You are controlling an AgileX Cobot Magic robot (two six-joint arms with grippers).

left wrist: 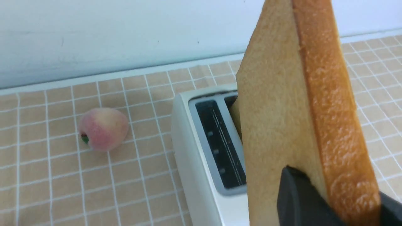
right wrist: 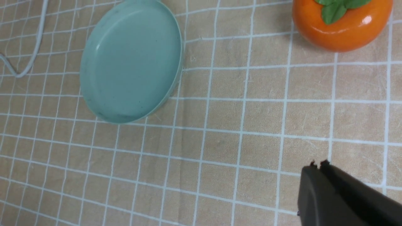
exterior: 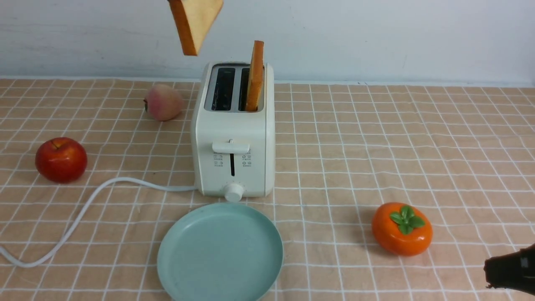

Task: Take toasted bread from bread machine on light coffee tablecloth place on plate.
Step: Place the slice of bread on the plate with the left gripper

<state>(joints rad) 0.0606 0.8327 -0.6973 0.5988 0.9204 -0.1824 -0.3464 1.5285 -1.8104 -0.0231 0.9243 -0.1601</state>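
A cream-white bread machine [exterior: 234, 146] stands on the light coffee tablecloth [exterior: 355, 146]. Its left slot is empty; one slice of toasted bread [exterior: 255, 77] stands in its right slot. A second slice [exterior: 193, 21] hangs in the air above and left of the bread machine, at the top edge of the front view. In the left wrist view my left gripper [left wrist: 329, 201] is shut on this slice [left wrist: 282, 110]. The pale teal plate [exterior: 220, 253] lies empty in front of the bread machine. My right gripper [right wrist: 317, 164] is shut and empty, low at the front right [exterior: 508, 269].
A red apple [exterior: 61, 159] sits at the left, a peach [exterior: 163, 102] behind it near the bread machine, an orange persimmon [exterior: 401, 228] at the right front. The white cord [exterior: 83, 209] curves from the bread machine across the left front. A pale wall stands behind.
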